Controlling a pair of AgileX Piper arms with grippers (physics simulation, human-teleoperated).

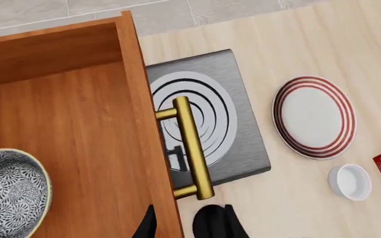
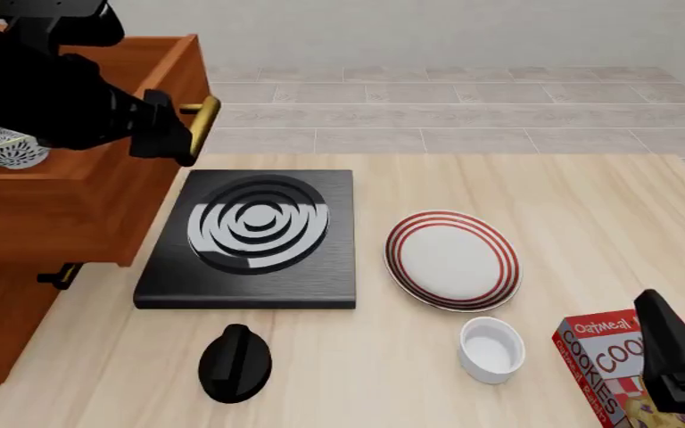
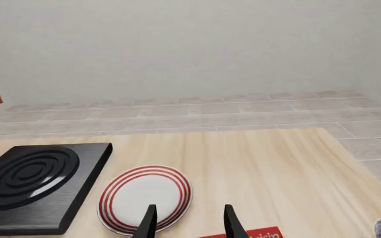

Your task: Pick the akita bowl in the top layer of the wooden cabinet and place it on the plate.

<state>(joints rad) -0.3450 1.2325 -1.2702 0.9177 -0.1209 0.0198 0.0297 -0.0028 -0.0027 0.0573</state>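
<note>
Bowl (image 1: 8,193): the speckled blue-black and white bowl is sitting inside the pulled-out top drawer (image 1: 78,124) of the wooden cabinet (image 2: 10,294), near the drawer's inner left wall in the front view; nothing is gripping it.
Left gripper (image 1: 187,225): it is hovering above the drawer's front edge, by the near end of the brass handle (image 1: 192,148); one dark finger is showing over the drawer's front wall, the other outside it, with a gap between them. The bowl is lying off to the side of these fingers, deeper in the drawer, and is not touching them.
Right gripper (image 3: 189,220): its two fingers are standing apart and holding nothing, low over the table's (image 2: 581,223) near right corner, above a red cookie box (image 2: 610,370).
Plate (image 2: 452,259): the red-ringed white plate is lying bare on the table, just right of the black stove slab (image 2: 253,239).
Ramekin (image 2: 491,349): it is resting just in front of the plate.
Knob (image 2: 235,362): a black knob is lying in front of the slab.
</note>
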